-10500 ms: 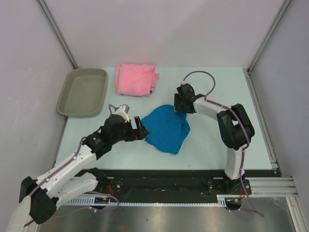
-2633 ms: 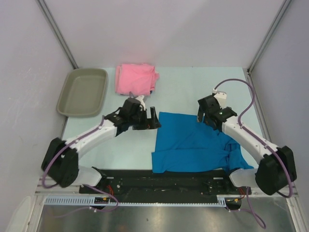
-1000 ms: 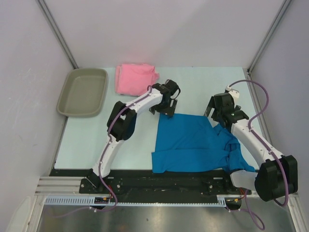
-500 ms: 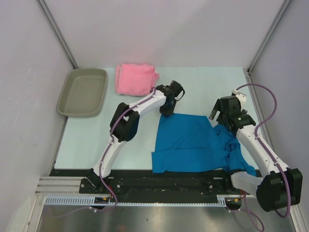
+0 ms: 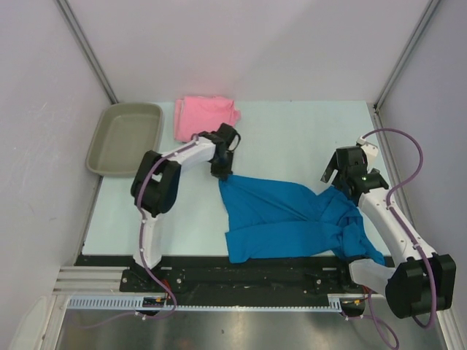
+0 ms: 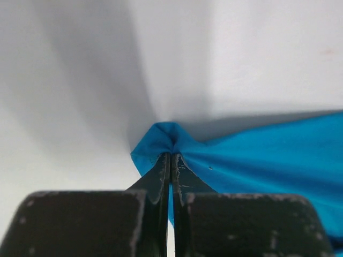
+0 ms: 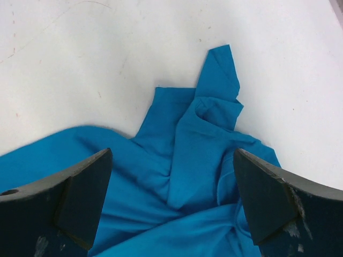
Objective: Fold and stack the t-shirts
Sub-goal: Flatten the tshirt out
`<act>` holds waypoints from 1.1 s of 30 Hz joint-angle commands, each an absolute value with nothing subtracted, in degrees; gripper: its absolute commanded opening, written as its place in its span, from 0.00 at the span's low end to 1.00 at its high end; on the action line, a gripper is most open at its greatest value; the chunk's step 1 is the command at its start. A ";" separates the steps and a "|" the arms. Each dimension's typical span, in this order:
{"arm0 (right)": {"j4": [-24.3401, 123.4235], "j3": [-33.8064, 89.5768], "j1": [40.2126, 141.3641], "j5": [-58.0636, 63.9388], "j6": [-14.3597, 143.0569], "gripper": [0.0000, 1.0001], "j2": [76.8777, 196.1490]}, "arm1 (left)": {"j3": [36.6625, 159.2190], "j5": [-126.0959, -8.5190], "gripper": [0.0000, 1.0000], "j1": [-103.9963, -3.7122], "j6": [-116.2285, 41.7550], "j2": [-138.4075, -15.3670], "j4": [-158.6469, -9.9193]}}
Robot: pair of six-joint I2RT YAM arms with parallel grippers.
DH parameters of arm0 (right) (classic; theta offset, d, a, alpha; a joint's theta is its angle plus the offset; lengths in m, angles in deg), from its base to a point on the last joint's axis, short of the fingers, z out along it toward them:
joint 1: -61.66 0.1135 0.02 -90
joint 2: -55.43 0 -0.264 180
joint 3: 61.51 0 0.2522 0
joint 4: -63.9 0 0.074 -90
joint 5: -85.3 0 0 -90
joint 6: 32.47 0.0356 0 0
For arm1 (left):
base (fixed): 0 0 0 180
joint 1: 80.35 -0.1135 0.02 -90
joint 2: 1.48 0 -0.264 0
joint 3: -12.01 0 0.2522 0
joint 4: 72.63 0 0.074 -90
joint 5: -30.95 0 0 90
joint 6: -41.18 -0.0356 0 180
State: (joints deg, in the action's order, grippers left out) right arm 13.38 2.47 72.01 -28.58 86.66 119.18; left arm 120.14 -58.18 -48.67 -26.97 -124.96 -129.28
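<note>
— Left gripper [image 6: 170, 160], what has it got?

— Its jaws are pinched tight on the far left corner of the blue t-shirt [image 5: 284, 215]. The wrist view shows the cloth bunched into a peak at the tips.

— Anything different from half a second ago?

— Yes. That corner sat nearer the middle of the frame. It has now been dragged toward the left, so the shirt's far edge slants and the body is pulled wider across the table [image 5: 292, 131]. I'd judge this is still spreading out, with no fold begun.

— And the right gripper [image 7: 172, 152]?

— Spread wide and empty, hovering over the crumpled right sleeve.

— Arm poses?

— The left arm's elbow is bent at centre left, with the forearm running right to the corner. The right arm stretches up the right side.

— The other shirt?

— The pink t-shirt [image 5: 206, 118] lies folded at upper centre-left, beside the tray [image 5: 93, 149].
</note>
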 commanded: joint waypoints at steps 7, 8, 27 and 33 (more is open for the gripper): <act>15.86 2.61 71.77 -30.54 89.00 1.00 124.16 | 108.48 -56.67 0.00 -61.00 -26.75 -113.55 -127.78; 16.29 2.61 71.68 -30.72 89.00 1.00 124.51 | 107.95 -57.54 0.00 -61.63 -27.19 -112.50 -127.87; 21.84 3.58 75.89 -28.09 89.70 0.94 141.12 | 98.64 -61.24 0.00 -68.84 -29.83 -103.08 -128.22; 22.98 3.49 81.95 -29.05 89.44 0.89 141.39 | 97.76 -61.51 0.00 -69.10 -30.27 -102.99 -127.70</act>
State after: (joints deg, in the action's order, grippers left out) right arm 20.42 2.40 78.22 -28.19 88.93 141.91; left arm 98.30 -60.63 -68.76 -28.28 -105.29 -128.98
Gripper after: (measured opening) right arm 0.914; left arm 0.009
